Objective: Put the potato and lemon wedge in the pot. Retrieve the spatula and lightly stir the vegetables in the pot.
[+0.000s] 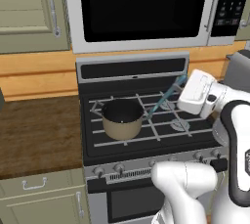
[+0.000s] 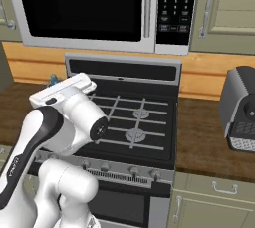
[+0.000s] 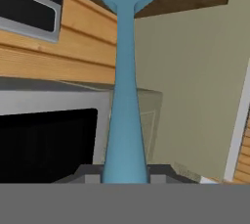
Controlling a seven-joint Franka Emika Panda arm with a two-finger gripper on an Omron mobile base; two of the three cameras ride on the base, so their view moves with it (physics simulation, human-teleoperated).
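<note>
My gripper [image 1: 179, 85] is shut on the handle of the light-blue spatula [image 1: 161, 101] above the stove's right burners. The spatula slants down and to the left, and its far end lies close to the right rim of the pot [image 1: 122, 125]. That tan pot with a dark inside stands on the front left burner. In the hand view the spatula [image 3: 124, 96] runs straight up from between the fingertips of the gripper [image 3: 124, 176], with its flat blade at the top. A bit of the spatula [image 2: 52, 78] peeks out behind the hand. The potato and lemon wedge are hidden from view.
The black gas stove [image 1: 195, 130] has knobs along its front edge and a microwave [image 1: 141, 8] above it. A wooden counter [image 1: 39, 135] lies to the stove's left. On the counter to its right stands a dark coffee machine.
</note>
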